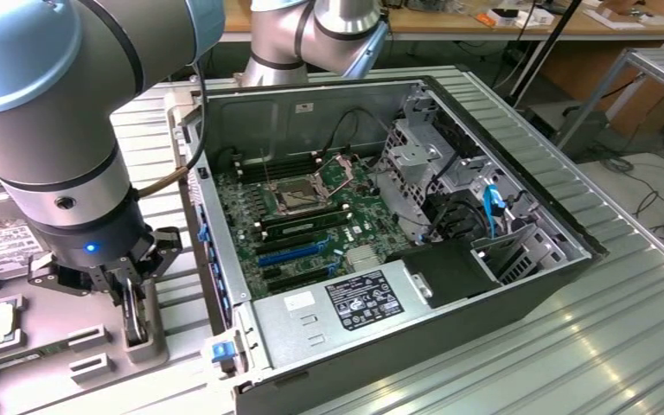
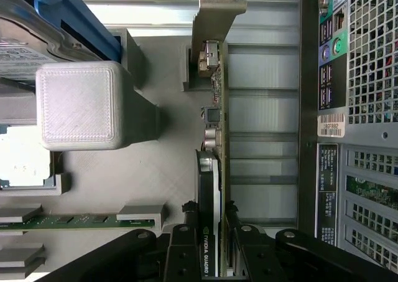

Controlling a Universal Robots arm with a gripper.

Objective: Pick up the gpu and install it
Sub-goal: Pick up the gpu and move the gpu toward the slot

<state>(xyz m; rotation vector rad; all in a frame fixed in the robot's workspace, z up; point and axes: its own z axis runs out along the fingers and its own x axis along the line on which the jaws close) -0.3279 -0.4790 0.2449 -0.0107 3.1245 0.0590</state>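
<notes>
Pincer (image 1: 134, 298) is hanging straight down from the arm's wrist and is clamping the gpu (image 1: 136, 327), which is standing on its long edge right beneath it. The card's lower edge is sitting in a grey holder (image 1: 148, 350); not lifted clear.

Wrist view: pincer (image 2: 209, 218) is straddling the gpu (image 2: 209, 176) edge-on. One finger (image 2: 185, 238) is pressing on the black cooler side and the other on the green board side. Jaws are standing narrow, with no gap showing against the card. A white label (image 2: 207, 252) reading NVIDIA QUADRO is showing between the fingers. The silver end bracket (image 2: 219, 11) is sitting at the end of the card farthest from the pincer.

On the cooler side of the pincer, a grey ribbed block (image 2: 78, 104) is standing well apart from the card. A memory stick (image 2: 74, 220) is standing on its long edge in a slot on that same side, nearer the pincer.

On the board side, the perforated rear panel (image 2: 373, 58) of the computer case is running alongside, near but not touching the card.

Exterior view: the open case (image 1: 517, 294) is lying on its side on the ribbed metal desk (image 1: 621, 346), just beside the pincer. Its motherboard (image 1: 297, 207) is facing up, and the power supply (image 1: 349, 298) is filling the corner of the case closest to the pincer.
</notes>
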